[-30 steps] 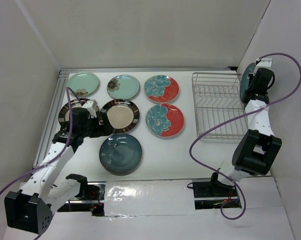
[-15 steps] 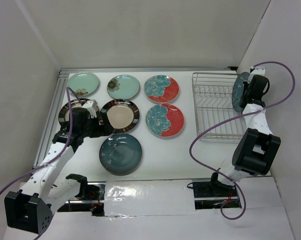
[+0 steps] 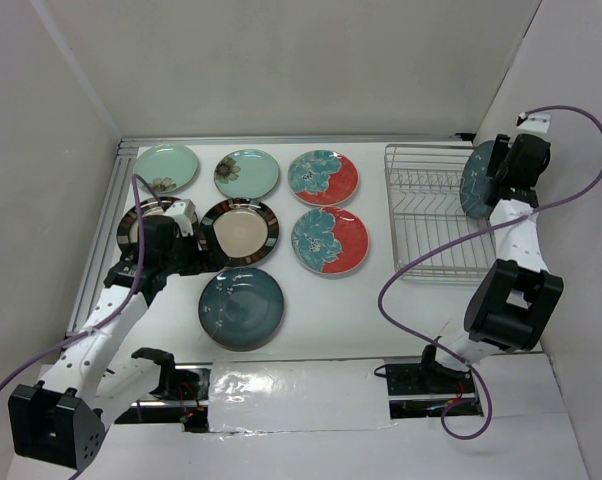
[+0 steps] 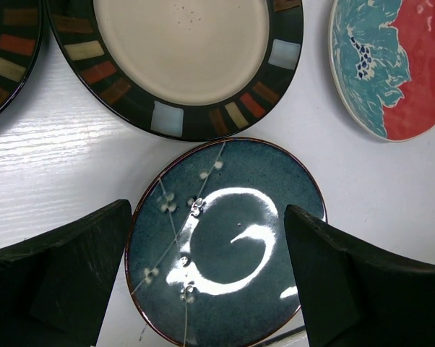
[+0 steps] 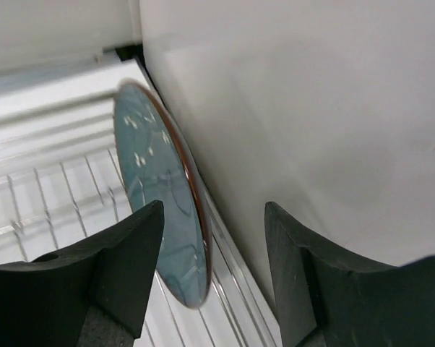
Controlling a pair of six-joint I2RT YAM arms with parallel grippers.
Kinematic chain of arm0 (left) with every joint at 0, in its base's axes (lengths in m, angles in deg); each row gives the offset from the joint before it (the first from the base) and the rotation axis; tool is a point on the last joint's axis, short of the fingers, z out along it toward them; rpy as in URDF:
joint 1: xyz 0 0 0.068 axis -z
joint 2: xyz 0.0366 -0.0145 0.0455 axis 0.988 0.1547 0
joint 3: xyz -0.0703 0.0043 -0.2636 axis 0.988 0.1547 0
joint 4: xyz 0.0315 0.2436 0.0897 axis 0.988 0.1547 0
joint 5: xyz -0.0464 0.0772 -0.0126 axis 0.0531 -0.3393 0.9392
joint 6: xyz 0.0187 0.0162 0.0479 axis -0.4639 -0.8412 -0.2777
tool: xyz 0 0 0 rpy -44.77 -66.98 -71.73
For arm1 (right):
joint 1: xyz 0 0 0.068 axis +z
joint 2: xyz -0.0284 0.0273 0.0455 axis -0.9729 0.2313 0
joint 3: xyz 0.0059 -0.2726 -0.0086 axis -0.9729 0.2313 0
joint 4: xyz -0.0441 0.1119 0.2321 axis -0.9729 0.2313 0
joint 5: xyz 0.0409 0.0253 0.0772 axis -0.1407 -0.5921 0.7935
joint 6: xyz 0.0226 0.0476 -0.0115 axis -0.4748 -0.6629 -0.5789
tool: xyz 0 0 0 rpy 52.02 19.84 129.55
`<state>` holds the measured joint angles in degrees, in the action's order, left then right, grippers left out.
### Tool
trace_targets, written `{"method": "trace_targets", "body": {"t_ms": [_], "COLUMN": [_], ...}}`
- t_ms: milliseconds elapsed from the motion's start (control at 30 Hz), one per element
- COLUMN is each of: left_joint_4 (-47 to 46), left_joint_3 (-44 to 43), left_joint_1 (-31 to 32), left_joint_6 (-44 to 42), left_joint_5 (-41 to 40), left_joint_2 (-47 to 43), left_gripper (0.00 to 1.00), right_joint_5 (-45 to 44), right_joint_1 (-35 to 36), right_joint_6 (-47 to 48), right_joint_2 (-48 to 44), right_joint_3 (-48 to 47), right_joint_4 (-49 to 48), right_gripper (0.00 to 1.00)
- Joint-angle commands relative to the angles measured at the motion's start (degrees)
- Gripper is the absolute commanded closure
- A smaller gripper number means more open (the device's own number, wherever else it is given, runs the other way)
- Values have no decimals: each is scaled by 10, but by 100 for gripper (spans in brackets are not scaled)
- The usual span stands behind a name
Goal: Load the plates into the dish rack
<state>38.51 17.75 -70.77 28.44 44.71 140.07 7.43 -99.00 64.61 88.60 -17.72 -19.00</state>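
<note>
The white surface (image 3: pixel 381 310) carries nearly all the work left to do. The silver wire dish rack (image 3: pixel 431 215) sits at 3 o'clock of it and holds just one item: an upright dark teal round ceramic plate (image 3: pixel 476 180) standing on edge along the rack's 3 o'clock side, close to the side wall. Whether it sits properly between dividers cannot be told. Seven plates lie flat from 9 to 12 o'clock: two mint green round plates (image 3: pixel 166 168) at the far edge, two red-orange plates with teal flowers (image 3: pixel 329 241) nearest the rack, two cream plates with dark striped rims (image 3: pixel 239 232) at 9 o'clock, and a flat dark teal round plate (image 3: pixel 241 308) nearest the arms' bases. By my reckoning, one of eight is loaded, or all but, and seven wait. The right claw (image 5: pixel 214 238) stands spread about the upright plate's rim, its fingers wider than the plate is thick, so it looks let go rather than gripped. The left claw (image 4: pixel 207 238) is spread wide and holds nothing, hanging above the flat dark teal round plate.
</note>
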Motion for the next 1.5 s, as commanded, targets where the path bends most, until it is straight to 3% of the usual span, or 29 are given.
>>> {"method": "trace_targets", "body": {"t_ms": [0, 133, 300, 467, 567, 733, 967, 1267, 1467], "left_joint_4": [-15, -15, -15, -15, -15, -4, -4, -4, -4], "left_joint_3": [-20, -20, -20, -20, -26, -26, -26, -26, -26], "left_joint_1": [2, 2, 2, 2, 2, 2, 2, 2, 2], "left_joint_6": [-12, -12, -5, -5, 0, 5, 10, 10, 10], "left_joint_5": [11, 11, 11, 11, 5, -27, -27, -27, -27], "left_joint_2": [-19, -19, -19, -13, -8, -8, -3, 2, 2], "left_gripper": [0, 0, 0, 0, 0, 0, 0, 0, 0], "right_joint_5": [-17, 3, 106, 205, 220, 209, 209, 231, 250], "right_joint_1": [25, 96, 219, 365, 453, 585, 694, 730, 741], "right_joint_6": [-42, -86, -173, -290, -352, -467, -586, -642, -642], "right_joint_2": [-34, -67, -87, -117, -128, -141, -101, 22, 102], "right_joint_3": [-70, -131, -177, -80, -13, 134, 283, 348, 329], "right_joint_4": [10, 79, 198, 204, 198, 121, -28, -221, -266], "right_gripper": [35, 30, 27, 19, 17, 16, 17, 21, 25]}}
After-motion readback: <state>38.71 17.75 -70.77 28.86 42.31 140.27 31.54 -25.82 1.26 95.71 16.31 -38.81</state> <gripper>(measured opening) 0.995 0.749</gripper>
